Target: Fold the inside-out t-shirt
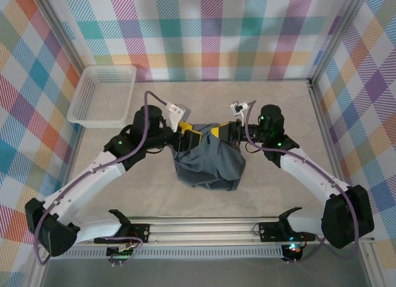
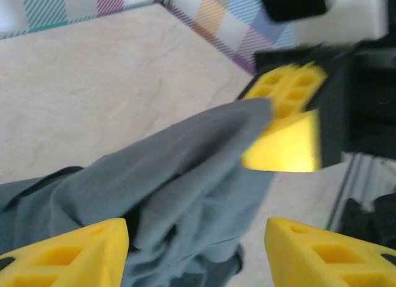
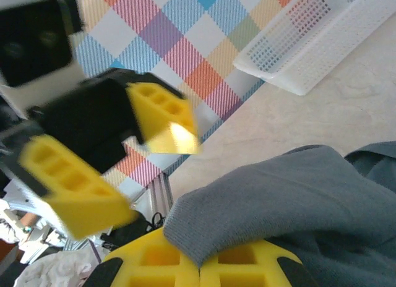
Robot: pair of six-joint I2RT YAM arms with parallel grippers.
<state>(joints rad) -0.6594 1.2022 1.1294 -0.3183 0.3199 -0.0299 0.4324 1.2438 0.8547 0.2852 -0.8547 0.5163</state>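
Shirt bunched up, folding hardly begun

The inside-out t-shirt sits in a crumpled heap, right of the white basket and nearer to the arm bases. The right gripper is clamped on its raised far edge. The left gripper stands with jaws apart, no cloth in them. No neat fold is visible, so most of the work seems left.
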